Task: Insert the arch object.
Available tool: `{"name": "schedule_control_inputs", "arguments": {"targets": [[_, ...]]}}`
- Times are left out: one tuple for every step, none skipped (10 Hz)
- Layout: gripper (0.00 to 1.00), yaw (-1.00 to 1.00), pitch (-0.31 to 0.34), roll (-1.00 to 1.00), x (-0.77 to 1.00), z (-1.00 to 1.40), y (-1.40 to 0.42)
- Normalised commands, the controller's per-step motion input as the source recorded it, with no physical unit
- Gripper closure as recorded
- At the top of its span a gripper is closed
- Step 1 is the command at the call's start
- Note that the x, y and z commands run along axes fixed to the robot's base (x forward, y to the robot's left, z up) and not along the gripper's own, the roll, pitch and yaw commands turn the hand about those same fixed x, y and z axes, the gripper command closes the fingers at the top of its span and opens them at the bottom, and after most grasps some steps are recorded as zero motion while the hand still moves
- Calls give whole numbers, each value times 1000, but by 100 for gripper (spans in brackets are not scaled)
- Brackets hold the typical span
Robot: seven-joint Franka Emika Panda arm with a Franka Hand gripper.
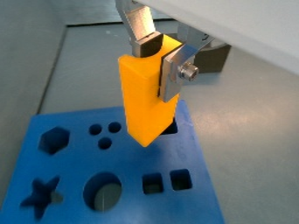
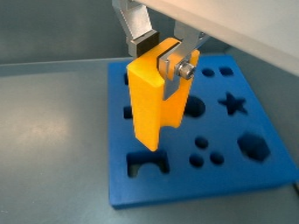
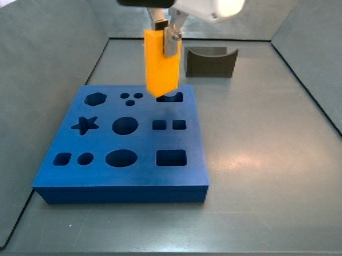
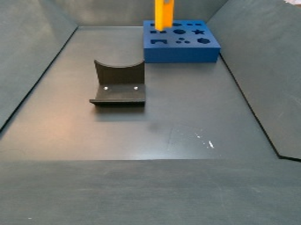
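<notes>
My gripper (image 1: 158,59) is shut on the arch object (image 1: 145,96), a bright orange-yellow elongated block held upright by its upper end. The gripper also shows in the other wrist view (image 2: 160,54), where the block (image 2: 152,101) has a notch at its lower end. The block hangs over the blue board (image 3: 120,175), with its lower end just above the arch-shaped hole (image 2: 142,163) in the board's far row. In both side views the block (image 3: 160,62) (image 4: 163,12) stands over the board (image 4: 182,53).
The board has several other holes: a hexagon (image 3: 91,98), a star (image 3: 86,125), a circle (image 3: 124,126) and squares (image 3: 170,157). The dark fixture with a scooped top (image 3: 211,62) (image 4: 118,85) stands on the grey floor apart from the board. Grey walls enclose the floor.
</notes>
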Motion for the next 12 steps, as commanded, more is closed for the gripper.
{"name": "schedule_control_inputs", "arguments": {"targets": [[100, -577, -187, -196, 37, -177, 289], [100, -740, -250, -264, 211, -100, 114], [100, -906, -157, -174, 111, -177, 0], [100, -1000, -87, -97, 3, -220, 0], [100, -1000, -54, -53, 0, -231, 0], [100, -1000, -39, -9, 0, -226, 0], [100, -1000, -37, 0, 0, -217, 0], [100, -1000, -36, 0, 0, -214, 0], [100, -1000, -57, -33, 0, -131, 0], [100, -917, -27, -14, 140, -6, 100], [100, -526, 0, 0, 220, -31, 77], [100, 0, 0, 0, 0, -80, 31]]}}
